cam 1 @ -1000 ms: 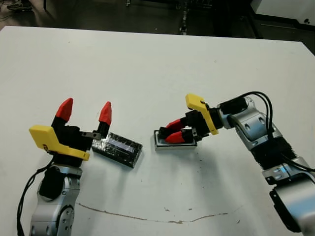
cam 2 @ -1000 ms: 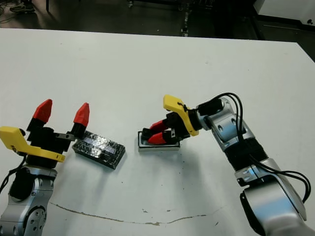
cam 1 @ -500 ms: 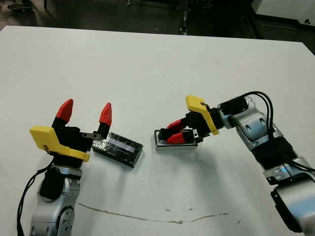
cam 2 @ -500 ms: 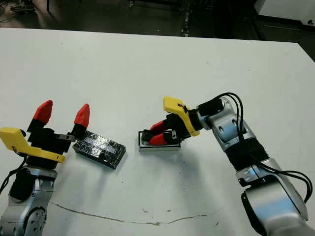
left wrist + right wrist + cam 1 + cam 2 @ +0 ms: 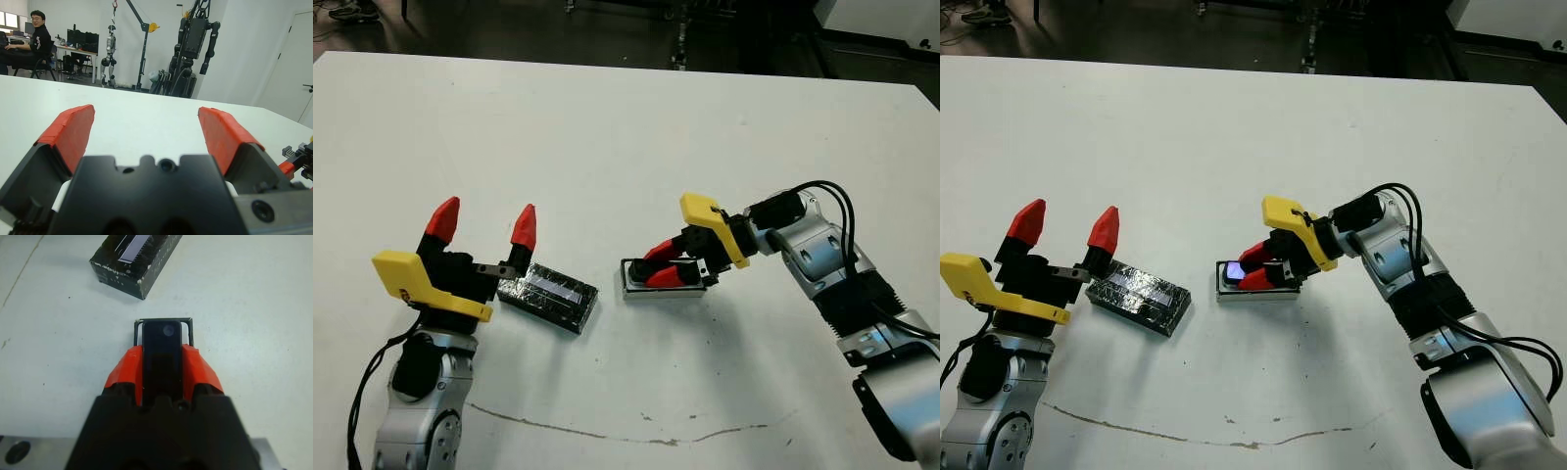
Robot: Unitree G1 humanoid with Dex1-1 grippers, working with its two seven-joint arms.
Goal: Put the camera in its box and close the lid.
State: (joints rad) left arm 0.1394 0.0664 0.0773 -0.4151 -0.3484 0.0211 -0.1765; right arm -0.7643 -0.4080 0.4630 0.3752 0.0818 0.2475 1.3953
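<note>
The camera (image 5: 163, 340), a flat black bar, is clamped between the red fingers of my right gripper (image 5: 653, 266), which is shut on it. It lies lengthwise low over the box (image 5: 629, 286), a small shallow tray with a thin dark rim (image 5: 189, 328), and its free end reaches the tray's far end. I cannot tell whether it touches the tray floor. The lid (image 5: 548, 297), glossy black with a pale stripe, lies flat on the table left of the box. My left gripper (image 5: 481, 223) is open, its fingers pointing up just left of the lid, holding nothing.
The white table (image 5: 607, 127) spreads bare beyond the objects, with a thin dark scratch line (image 5: 607, 436) near its front edge. In the left wrist view, a seated person (image 5: 36, 29) and standing robot frames (image 5: 195, 44) show beyond the table.
My right gripper has barely moved, still holding the camera low over the box. The left arm and the lid have not moved.
</note>
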